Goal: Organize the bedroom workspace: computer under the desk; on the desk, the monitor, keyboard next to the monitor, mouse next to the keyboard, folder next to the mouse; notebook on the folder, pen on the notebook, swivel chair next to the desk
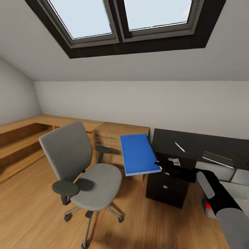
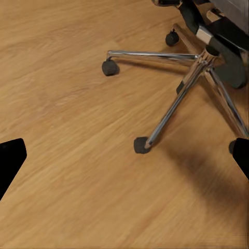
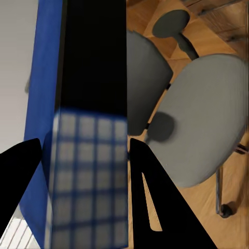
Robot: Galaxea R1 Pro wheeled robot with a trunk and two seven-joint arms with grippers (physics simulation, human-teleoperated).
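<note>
Sloped white walls and a skylight enclose a bedroom with a wooden floor (image 1: pixel 31 207). The flat bright blue rectangular folder (image 1: pixel 139 154) is held in the air between the grey-upholstered swivel chair (image 1: pixel 86 173) and the black L-shaped surface (image 1: pixel 193 145), clamped at its near edge by the right claw (image 1: pixel 162 166). The right arm is extended forward, level with the surface's edge. The left claw (image 2: pixel 124 155) is spread apart, facing the floor beside the chair's chrome base (image 2: pixel 197 78). Because only one edge is gripped, the folder is judged liable to sag, slip, or strike the surface's edge. A thin white pen (image 1: pixel 180 147) lies on the surface.
</note>
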